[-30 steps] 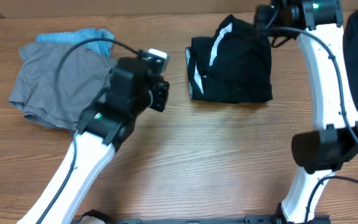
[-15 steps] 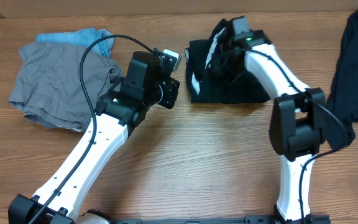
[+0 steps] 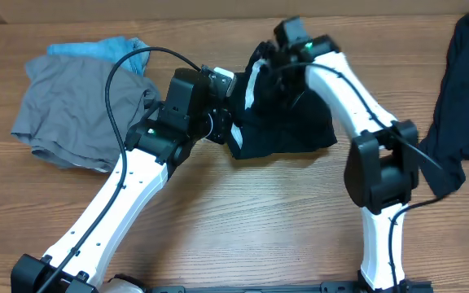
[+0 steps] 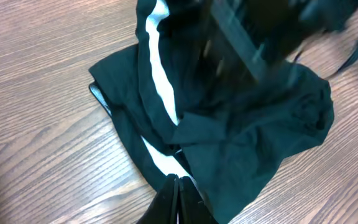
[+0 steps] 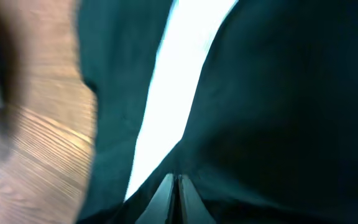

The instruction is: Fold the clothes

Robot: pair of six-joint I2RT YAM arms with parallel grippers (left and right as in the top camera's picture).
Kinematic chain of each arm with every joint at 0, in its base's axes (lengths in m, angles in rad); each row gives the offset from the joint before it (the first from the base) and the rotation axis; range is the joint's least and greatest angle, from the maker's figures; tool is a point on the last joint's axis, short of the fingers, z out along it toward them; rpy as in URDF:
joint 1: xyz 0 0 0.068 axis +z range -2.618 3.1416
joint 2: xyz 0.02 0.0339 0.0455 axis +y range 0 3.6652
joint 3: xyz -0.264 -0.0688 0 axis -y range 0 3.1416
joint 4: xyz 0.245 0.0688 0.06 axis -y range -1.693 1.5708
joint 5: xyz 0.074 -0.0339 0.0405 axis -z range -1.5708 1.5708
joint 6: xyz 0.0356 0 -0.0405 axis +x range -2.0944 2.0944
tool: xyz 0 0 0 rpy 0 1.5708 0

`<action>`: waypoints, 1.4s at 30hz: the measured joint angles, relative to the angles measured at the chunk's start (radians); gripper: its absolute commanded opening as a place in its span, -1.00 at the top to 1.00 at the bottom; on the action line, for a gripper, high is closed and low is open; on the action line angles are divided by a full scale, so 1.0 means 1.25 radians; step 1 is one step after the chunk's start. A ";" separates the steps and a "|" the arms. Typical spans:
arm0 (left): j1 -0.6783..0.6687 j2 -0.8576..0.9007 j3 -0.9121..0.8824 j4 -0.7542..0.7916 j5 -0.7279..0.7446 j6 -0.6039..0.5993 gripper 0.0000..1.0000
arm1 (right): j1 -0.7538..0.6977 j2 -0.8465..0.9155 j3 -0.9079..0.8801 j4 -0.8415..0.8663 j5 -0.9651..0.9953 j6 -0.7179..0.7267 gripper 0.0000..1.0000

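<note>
A folded black garment (image 3: 291,122) with white stripes lies at the table's middle back. My left gripper (image 3: 225,129) is shut, its tips well above the garment's left edge; the left wrist view shows the closed gripper (image 4: 178,182) over the cloth's (image 4: 241,130) near hem beside a white stripe (image 4: 160,81). My right gripper (image 3: 267,63) is shut and presses onto the garment's back left part. In the right wrist view the closed gripper (image 5: 174,180) rests on black cloth (image 5: 278,112) next to a white stripe (image 5: 179,74). Whether the right one pinches a fold I cannot tell.
A grey garment (image 3: 72,110) lies at the left with a light-blue one (image 3: 96,46) under its far edge. Another black garment (image 3: 462,89) is spread at the right edge. My right arm's elbow (image 3: 381,167) stands just right of the folded garment.
My right gripper swung from the far right onto the black garment and moved left, shifting the garment leftward. My left gripper came down and slightly right, staying above the garment.
</note>
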 measured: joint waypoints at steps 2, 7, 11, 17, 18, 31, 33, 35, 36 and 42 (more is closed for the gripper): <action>0.000 0.000 0.000 -0.003 0.000 0.000 0.92 | -0.027 -0.034 0.037 0.010 0.000 -0.002 0.92; 0.000 0.039 0.000 -0.001 0.012 0.000 0.91 | -0.097 -0.120 0.073 0.127 0.003 -0.005 0.92; 0.000 0.134 0.000 0.026 0.037 -0.004 0.92 | -0.109 -0.108 0.044 0.230 0.025 -0.005 0.92; 0.000 0.304 0.000 0.113 0.136 -0.006 0.92 | -0.105 0.000 0.040 0.308 0.024 0.034 0.92; 0.000 0.318 0.000 0.118 0.149 -0.006 0.92 | -0.105 0.020 0.038 0.311 0.019 0.038 0.92; 0.000 0.411 0.000 0.126 0.204 -0.021 0.92 | -0.029 0.105 0.028 0.341 -0.020 0.057 0.92; 0.000 0.411 0.000 0.126 0.204 -0.022 0.92 | -0.014 0.105 0.029 0.333 -0.023 0.058 0.92; 0.000 0.411 0.000 0.126 0.204 -0.021 0.92 | -0.016 0.107 0.045 0.276 -0.026 0.057 0.92; 0.000 0.411 0.000 0.126 0.204 -0.022 0.92 | -0.024 0.110 0.067 0.237 -0.027 0.058 0.92; 0.000 0.410 0.001 0.126 0.207 -0.022 0.92 | -0.146 0.094 0.377 -0.128 -0.021 0.034 0.92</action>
